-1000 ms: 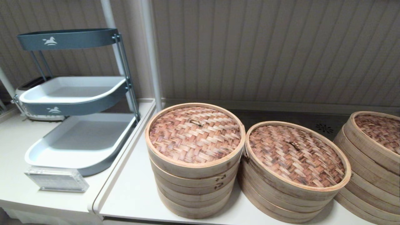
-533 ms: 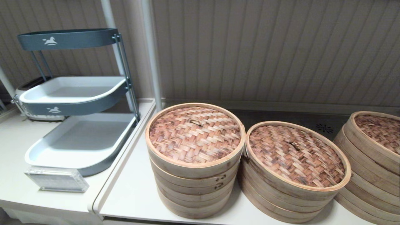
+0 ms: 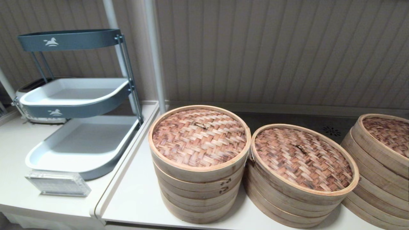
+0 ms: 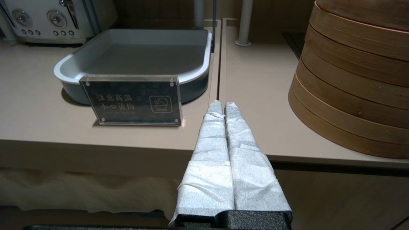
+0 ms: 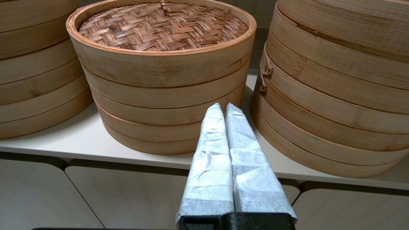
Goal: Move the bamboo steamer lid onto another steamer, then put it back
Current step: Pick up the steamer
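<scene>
Three lidded steamer stacks stand side by side on my counter point(image 3: 137, 198), and the bamboo steamer lid point(image 3: 303, 158) sits on the middle stack. My right gripper point(image 5: 222, 107) hangs below the counter edge facing that stack, fingers pressed together, empty. My left gripper point(image 4: 222, 104) is likewise closed, empty, low near the sign point(image 4: 131, 100).

Three steamer stacks sat side by side on the table point(image 3: 137, 198), each with a lid on top. The tray rack point(image 3: 76, 102) stood left of them, with a sign point(image 3: 57, 183) in front.
</scene>
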Controlling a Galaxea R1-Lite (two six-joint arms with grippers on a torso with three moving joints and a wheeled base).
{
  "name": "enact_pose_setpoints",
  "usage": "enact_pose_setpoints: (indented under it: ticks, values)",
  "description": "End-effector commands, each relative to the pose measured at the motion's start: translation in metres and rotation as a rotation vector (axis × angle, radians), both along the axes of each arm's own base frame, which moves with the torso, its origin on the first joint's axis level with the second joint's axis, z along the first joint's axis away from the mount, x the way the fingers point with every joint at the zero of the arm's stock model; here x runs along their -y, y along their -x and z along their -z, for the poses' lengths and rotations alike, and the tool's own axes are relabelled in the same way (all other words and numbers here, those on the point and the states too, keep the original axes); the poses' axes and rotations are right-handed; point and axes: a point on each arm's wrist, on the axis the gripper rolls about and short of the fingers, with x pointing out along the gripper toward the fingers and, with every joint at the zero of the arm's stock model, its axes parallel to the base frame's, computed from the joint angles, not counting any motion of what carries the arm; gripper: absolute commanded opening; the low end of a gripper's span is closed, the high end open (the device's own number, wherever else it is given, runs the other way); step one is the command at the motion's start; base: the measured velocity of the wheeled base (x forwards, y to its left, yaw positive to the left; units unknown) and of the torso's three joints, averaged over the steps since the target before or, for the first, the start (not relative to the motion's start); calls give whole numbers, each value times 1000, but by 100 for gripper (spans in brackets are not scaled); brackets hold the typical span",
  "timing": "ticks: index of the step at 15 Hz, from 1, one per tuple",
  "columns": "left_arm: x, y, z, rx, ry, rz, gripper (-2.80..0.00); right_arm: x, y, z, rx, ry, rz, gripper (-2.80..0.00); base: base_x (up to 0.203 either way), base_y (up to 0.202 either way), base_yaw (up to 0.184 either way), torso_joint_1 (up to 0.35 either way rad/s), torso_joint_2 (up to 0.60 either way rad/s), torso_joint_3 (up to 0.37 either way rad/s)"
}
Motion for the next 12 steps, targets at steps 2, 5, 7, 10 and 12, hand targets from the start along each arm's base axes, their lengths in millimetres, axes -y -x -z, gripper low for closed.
enact_pose_setpoints:
  ticks: [2,5,7,10,12]
  values:
    - [0,-2,8,-27,-1,0,-280,0,-2,7,-30,1,1,-280,0,0,0,0,0,0]
    - [0,-2,8,-27,-1,0,-280,0,-2,7,-30,-1,1,-280,0,0,0,0,0,0]
    - [0,-2,8,-27,-1,0,-280,0,-2,7,-30,-1,1,-280,0,0,0,0,0,0]
    - [0,-2,8,-27,-1,0,-280,0,-2,7,-30,1,1,-280,0,0,0,0,0,0]
    - [0,-2,8,-27,-1,0,-280,0,-2,7,-30,1,1,-280,0,0,0,0,0,0]
